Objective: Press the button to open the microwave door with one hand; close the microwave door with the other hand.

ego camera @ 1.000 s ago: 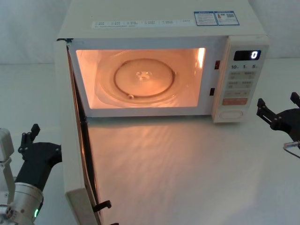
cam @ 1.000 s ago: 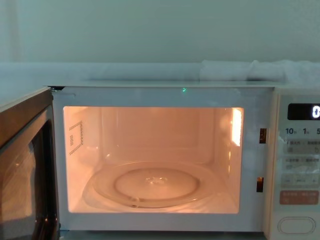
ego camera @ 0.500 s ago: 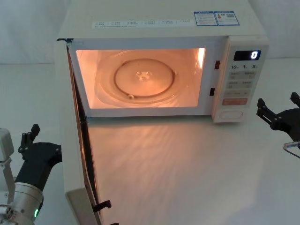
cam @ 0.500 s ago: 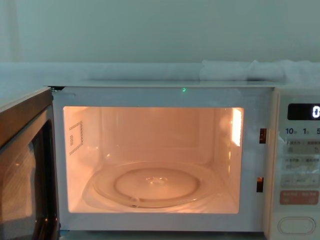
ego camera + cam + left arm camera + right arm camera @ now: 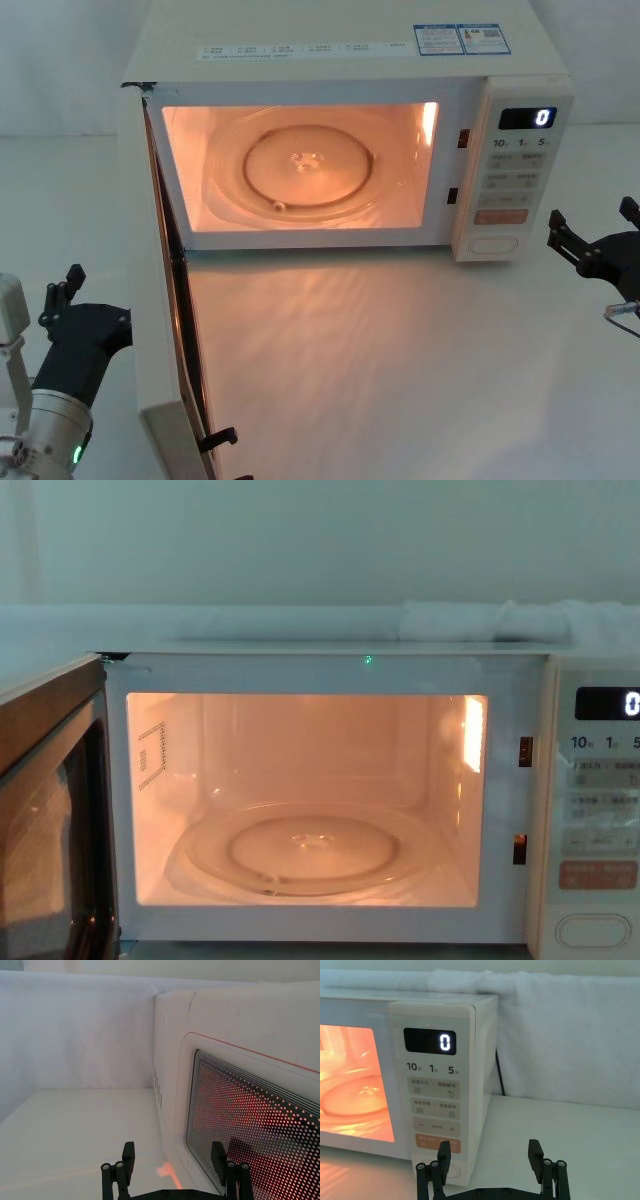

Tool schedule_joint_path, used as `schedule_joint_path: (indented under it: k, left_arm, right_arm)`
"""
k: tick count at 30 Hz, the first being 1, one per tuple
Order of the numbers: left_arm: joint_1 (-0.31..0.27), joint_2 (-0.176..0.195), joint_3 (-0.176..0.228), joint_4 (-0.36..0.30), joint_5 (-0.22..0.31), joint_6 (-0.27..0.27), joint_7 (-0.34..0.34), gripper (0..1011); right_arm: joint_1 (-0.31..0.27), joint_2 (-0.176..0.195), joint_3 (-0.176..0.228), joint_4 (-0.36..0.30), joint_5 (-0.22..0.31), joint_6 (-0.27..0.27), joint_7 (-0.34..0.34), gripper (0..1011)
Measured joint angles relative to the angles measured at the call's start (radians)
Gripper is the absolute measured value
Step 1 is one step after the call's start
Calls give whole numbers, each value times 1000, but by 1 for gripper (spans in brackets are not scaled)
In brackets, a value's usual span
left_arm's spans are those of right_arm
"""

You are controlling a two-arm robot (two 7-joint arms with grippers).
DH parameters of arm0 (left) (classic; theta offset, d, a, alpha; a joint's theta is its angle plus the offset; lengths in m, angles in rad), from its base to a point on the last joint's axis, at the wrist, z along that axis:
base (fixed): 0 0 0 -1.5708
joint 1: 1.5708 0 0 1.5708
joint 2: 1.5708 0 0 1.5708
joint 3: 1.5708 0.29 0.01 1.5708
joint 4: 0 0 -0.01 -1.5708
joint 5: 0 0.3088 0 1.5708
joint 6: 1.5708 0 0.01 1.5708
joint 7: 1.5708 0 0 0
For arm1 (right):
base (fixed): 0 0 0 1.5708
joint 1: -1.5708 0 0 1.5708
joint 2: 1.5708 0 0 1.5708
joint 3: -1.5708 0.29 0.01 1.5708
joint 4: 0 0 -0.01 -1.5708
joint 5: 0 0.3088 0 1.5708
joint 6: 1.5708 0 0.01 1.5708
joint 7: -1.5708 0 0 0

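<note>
Microwave door (image 5: 160,330), the large cream-white panel with a dark window, stands swung wide open, its free edge reaching toward the near left over the white worktop (image 5: 400,350). Just left of its outer face waits the black angular left pincer (image 5: 62,297), fingers spread, the nearer arm for pushing it rightward and shut. Nothing stands between them. The wide cream pill-shaped button (image 5: 495,242) lies far right, the spread right pincer (image 5: 590,232) just beside it.

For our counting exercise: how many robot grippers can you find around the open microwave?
2. The left gripper sits outside the swung-open microwave door, on its left. The right gripper waits beside the control panel, on its right.
</note>
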Motion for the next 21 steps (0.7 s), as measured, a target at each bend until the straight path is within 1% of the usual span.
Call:
schedule_joint_path:
  k: [21]
  left_arm:
    - [0,0,0,0,0,0,0,1001]
  right_arm:
    - [0,0,0,0,0,0,0,1002]
